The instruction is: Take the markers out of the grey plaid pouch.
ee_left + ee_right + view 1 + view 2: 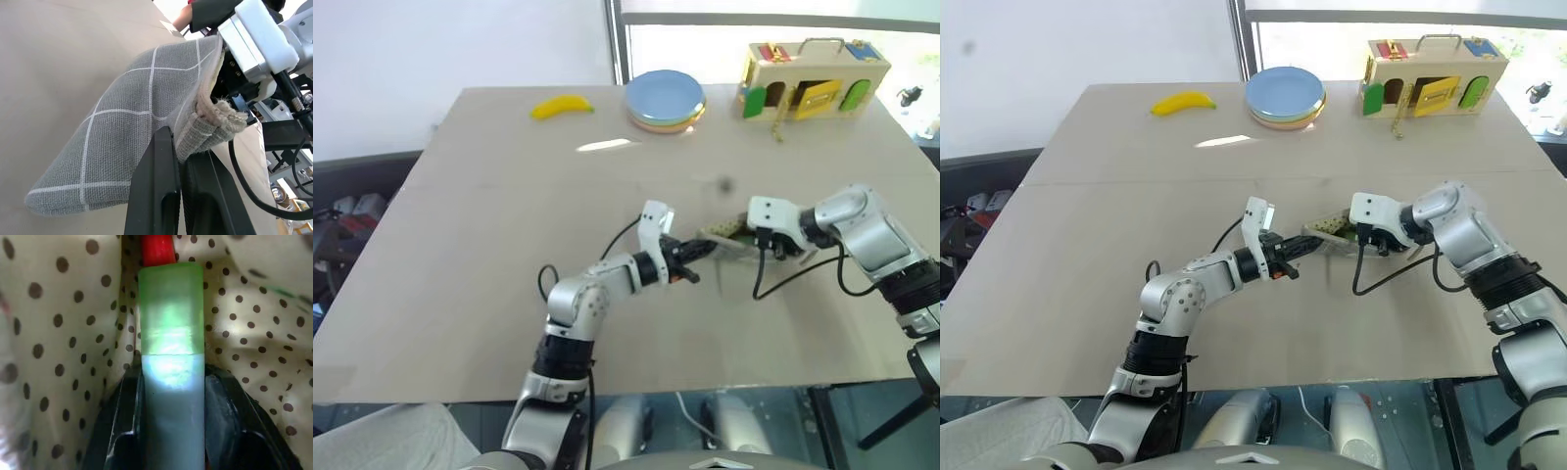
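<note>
While our left claw [178,196] pinches the grey plaid pouch [132,147] at the tabletop [509,196], our right claw [171,431], inside its mouth, clamps the green highlighter [171,333] beside the red marker [157,249]; next we'd draw it straight out.

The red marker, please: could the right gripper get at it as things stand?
Probably not yet. The right gripper is inside the pouch, its fingers closed on the green highlighter, which lies in front of the red marker. The left gripper pinches the pouch's edge.
</note>
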Robot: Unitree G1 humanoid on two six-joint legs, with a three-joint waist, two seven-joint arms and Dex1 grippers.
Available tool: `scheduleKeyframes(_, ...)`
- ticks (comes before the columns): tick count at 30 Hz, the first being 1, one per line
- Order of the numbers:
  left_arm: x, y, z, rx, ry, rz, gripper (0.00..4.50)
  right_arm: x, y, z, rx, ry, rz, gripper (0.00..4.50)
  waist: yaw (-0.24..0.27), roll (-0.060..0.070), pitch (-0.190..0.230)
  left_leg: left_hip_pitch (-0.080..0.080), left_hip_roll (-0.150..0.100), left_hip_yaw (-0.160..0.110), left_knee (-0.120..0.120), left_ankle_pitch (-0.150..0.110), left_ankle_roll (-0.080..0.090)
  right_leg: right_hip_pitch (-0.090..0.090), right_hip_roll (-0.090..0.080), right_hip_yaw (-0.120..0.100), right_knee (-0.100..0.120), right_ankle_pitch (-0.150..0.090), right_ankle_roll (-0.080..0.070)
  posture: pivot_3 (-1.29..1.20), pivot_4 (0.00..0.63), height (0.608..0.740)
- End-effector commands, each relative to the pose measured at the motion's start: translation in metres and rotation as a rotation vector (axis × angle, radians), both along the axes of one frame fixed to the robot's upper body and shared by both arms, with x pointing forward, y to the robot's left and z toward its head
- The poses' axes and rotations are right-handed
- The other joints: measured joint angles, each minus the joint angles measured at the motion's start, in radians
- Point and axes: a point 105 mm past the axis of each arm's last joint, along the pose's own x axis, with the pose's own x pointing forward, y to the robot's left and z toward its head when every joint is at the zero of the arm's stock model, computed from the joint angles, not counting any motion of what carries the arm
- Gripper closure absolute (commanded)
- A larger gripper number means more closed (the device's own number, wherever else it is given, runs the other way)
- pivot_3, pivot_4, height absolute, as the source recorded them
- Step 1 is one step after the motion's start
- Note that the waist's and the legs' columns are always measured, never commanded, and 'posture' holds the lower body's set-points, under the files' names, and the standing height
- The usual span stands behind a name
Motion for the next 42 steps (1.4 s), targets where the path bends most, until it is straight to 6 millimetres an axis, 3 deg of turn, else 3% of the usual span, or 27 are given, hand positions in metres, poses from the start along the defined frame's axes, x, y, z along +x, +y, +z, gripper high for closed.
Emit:
scheduleKeyframes(1, 0.002, 0.004, 0.014, -0.038, -0.047, 0.014, 4.5, 0.002, -0.008, 0.004, 0.015, -0.005, -0.041, 3.5, 0.0, 0.0, 0.0, 0.0, 0.0, 0.0, 0.0, 0.0, 0.0, 0.0, 0.0, 0.0, 0.0, 0.0, 0.0, 0.0, 0.15, 0.74)
scheduleKeyframes(7, 0.002, 0.006, 0.011, -0.025, -0.047, 0.019, 4.5, -0.01, 0.015, 0.054, 0.353, 0.072, 0.001, 3.5, 0.0, 0.0, 0.0, 0.0, 0.0, 0.0, 0.0, 0.0, 0.0, 0.0, 0.0, 0.0, 0.0, 0.0, 0.0, 0.0, 0.15, 0.74)
scheduleKeyframes(12, 0.002, 0.007, 0.011, -0.017, -0.052, 0.024, 4.5, -0.054, 0.016, 0.088, 0.587, 0.281, 0.15, 3.5, 0.006, 0.0, 0.0, -0.001, 0.0, -0.001, -0.001, 0.0, 0.0, 0.0, 0.0, -0.001, -0.001, 0.0, 0.0, 0.0, 0.15, 0.74)
scheduleKeyframes(17, 0.002, 0.006, 0.01, -0.013, -0.053, 0.02, 4.5, -0.054, 0.021, 0.095, 0.733, 0.398, -0.003, 3.5, 0.006, 0.0, 0.0, -0.001, 0.0, -0.001, -0.001, 0.0, 0.0, 0.0, 0.0, -0.001, -0.001, 0.0, 0.0, 0.0, 0.15, 0.74)
scheduleKeyframes(20, 0.002, 0.005, 0.01, -0.009, -0.053, 0.018, 4.5, -0.057, 0.021, 0.102, 0.807, 0.416, -0.001, 3.5, 0.008, 0.0, 0.0, -0.001, 0.0, -0.001, -0.001, 0.0, 0.0, 0.0, 0.0, -0.001, 0.0, 0.0, 0.0, 0.0, 0.15, 0.74)
scheduleKeyframes(24, 0.002, 0.006, 0.01, -0.008, -0.054, 0.02, 4.5, -0.057, 0.022, 0.144, 1.061, 0.408, 0.065, 3.5, 0.009, 0.0, 0.0, -0.001, 0.0, -0.001, -0.001, 0.0, 0.0, 0.0, -0.001, 0.0, -0.001, 0.0, 0.0, 0.0, 0.15, 0.74)
scheduleKeyframes(28, 0.004, 0.01, 0.01, -0.006, -0.055, 0.041, 4.5, -0.037, 0.01, 0.178, 1.305, 0.31, -0.01, 3.5, 0.013, 0.0, 0.0, -0.001, 0.0, -0.001, -0.001, 0.0, 0.0, 0.0, 0.0, 0.0, 0.0, 0.0, 0.0, 0.0, 0.15, 0.74)
scheduleKeyframes(30, 0.005, 0.014, 0.012, -0.004, -0.061, 0.057, 4.5, -0.027, 0.002, 0.169, 1.247, 0.223, -0.1, 3.5, 0.019, 0.0, 0.0, -0.001, 0.0, -0.001, -0.001, 0.0, 0.0, 0.0, -0.001, 0.0, 0.0, 0.0, 0.0, 0.0, 0.15, 0.74)
scheduleKeyframes(33, 0.005, 0.025, 0.017, 0.012, -0.09, 0.084, 4.5, -0.029, -0.015, 0.123, 0.854, 0.091, -0.158, 3.5, 0.03, -0.001, 0.0, -0.002, 0.0, -0.002, -0.001, 0.0, 0.0, 0.0, -0.001, -0.002, -0.001, 0.0, 0.0, 0.0, 0.15, 0.74)
scheduleKeyframes(35, 0.004, 0.032, 0.023, 0.029, -0.126, 0.098, 4.5, -0.033, -0.025, 0.106, 0.666, 0.025, -0.139, 3.5, 0.024, 0.0, 0.001, -0.003, -0.001, -0.001, -0.001, 0.0, 0.0, -0.002, -0.001, -0.002, -0.002, 0.0, 0.0, 0.0, 0.15, 0.74)
scheduleKeyframes(39, 0.0, 0.042, 0.035, 0.046, -0.174, 0.119, 4.5, -0.029, -0.044, 0.099, 0.534, -0.043, -0.185, 3.5, 0.004, 0.001, 0.001, -0.002, 0.0, 0.003, -0.001, 0.0, 0.0, -0.003, 0.0, 0.002, 0.0, 0.0, 0.0, 0.0, 0.15, 0.74)
scheduleKeyframes(42, -0.002, 0.049, 0.039, 0.054, -0.185, 0.135, 4.5, -0.034, -0.078, 0.066, 0.352, 0.029, -0.321, 3.5, 0.007, 0.001, 0.001, -0.001, 0.001, 0.002, -0.001, 0.0, 0.0, -0.002, 0.0, 0.001, 0.0, 0.0, 0.0, 0.0, 0.15, 0.74)
